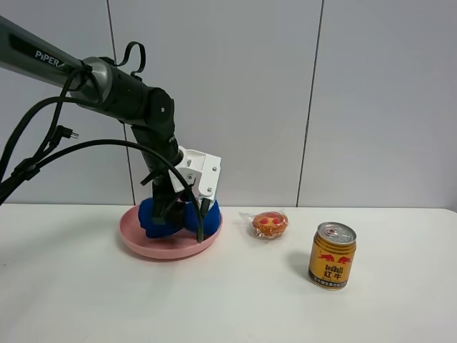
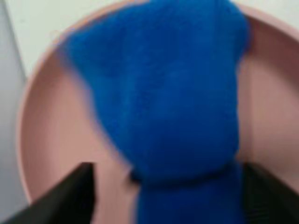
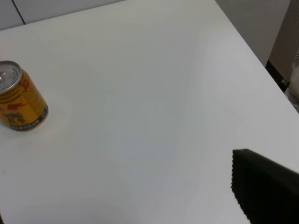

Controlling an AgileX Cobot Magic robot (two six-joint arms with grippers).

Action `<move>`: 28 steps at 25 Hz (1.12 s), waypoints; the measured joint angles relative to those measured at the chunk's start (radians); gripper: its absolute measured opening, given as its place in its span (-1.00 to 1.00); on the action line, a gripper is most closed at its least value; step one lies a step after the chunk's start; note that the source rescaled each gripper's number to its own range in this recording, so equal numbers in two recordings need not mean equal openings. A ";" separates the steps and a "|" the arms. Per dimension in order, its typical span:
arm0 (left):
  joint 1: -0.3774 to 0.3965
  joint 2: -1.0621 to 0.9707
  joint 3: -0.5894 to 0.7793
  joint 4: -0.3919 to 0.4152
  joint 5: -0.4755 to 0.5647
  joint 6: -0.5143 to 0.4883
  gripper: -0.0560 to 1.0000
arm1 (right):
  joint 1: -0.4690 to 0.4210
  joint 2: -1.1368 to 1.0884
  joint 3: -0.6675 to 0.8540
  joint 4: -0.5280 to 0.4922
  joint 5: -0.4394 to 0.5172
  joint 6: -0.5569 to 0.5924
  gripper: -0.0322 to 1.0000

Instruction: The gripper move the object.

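A blue soft object [image 1: 161, 218] lies in a pink plate [image 1: 164, 249] at the left of the white table. My left gripper [image 1: 182, 214] reaches down into the plate. In the left wrist view the gripper [image 2: 168, 186] is open, with its two black fingers on either side of the blue object [image 2: 168, 93], which rests on the plate [image 2: 51, 140]. There is a gap between one finger [image 2: 65, 200] and the object. My right gripper [image 3: 117, 186] is open and empty above bare table; it does not show in the exterior high view.
A wrapped red-and-orange pastry [image 1: 270, 224] lies right of the plate. A gold Red Bull can [image 1: 332, 255] stands further right and also shows in the right wrist view [image 3: 21, 105]. The table's edge [image 3: 261, 65] runs near the right gripper.
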State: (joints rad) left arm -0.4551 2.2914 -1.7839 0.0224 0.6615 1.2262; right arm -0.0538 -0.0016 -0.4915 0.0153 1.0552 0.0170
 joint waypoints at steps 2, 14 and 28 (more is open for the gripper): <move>0.000 0.000 0.000 0.009 -0.015 -0.027 0.65 | 0.000 0.000 0.000 0.000 0.000 0.000 1.00; -0.056 -0.242 0.000 0.254 0.293 -0.500 1.00 | 0.000 0.000 0.000 0.000 0.000 0.000 1.00; -0.062 -0.684 0.073 0.242 0.543 -1.014 0.99 | 0.000 0.000 0.000 0.000 0.000 0.000 1.00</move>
State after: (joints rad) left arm -0.5167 1.6076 -1.7114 0.2645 1.2049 0.2125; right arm -0.0538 -0.0016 -0.4915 0.0153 1.0552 0.0170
